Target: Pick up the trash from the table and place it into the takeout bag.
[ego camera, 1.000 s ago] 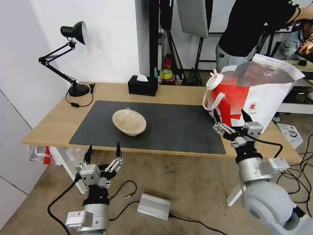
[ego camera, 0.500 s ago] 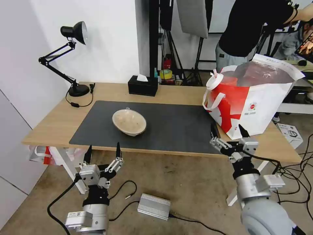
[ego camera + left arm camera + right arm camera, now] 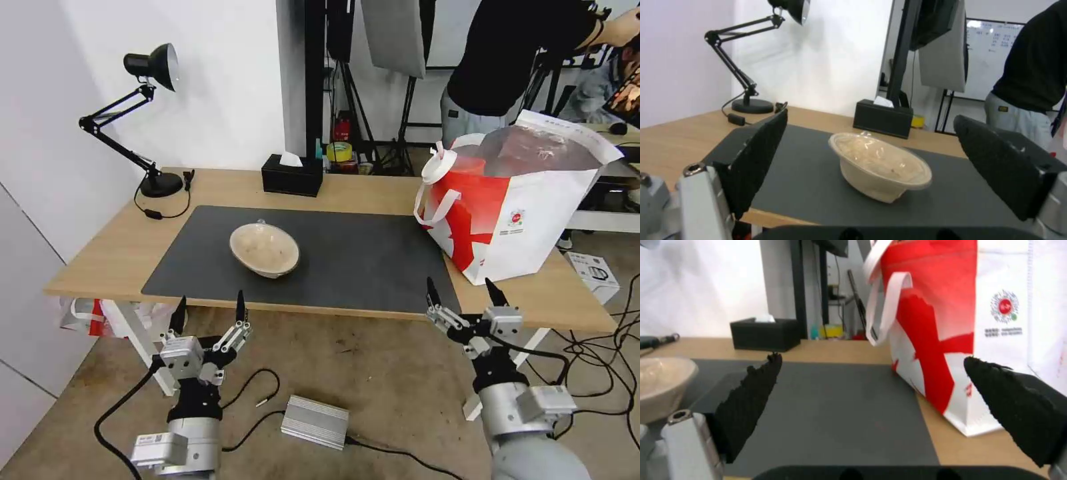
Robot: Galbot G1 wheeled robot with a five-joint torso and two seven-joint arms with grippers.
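Observation:
A shallow beige soiled bowl [image 3: 265, 249] [image 3: 880, 166], one piece of the trash, sits tilted on the dark grey mat [image 3: 347, 263] of the light-wood table [image 3: 107, 257]. The red-and-white takeout bag [image 3: 517, 203] [image 3: 960, 316] stands open at the table's right end, foil lining showing. My left gripper [image 3: 209, 308] hangs open above the table's front edge, in front of the bowl. Empty and open, my right gripper [image 3: 460, 293] hovers at the front edge, just before the bag's near corner.
A black tissue box [image 3: 292, 175] and a black desk lamp [image 3: 150, 120] stand along the table's back. A silver box [image 3: 315, 421] and cables lie on the floor by the arms. A cardboard box [image 3: 595, 275] sits on the floor at the right.
My right gripper has drawn back and down from beside the bag to the table's front edge, staying open. The left arm, bowl and bag have not moved.

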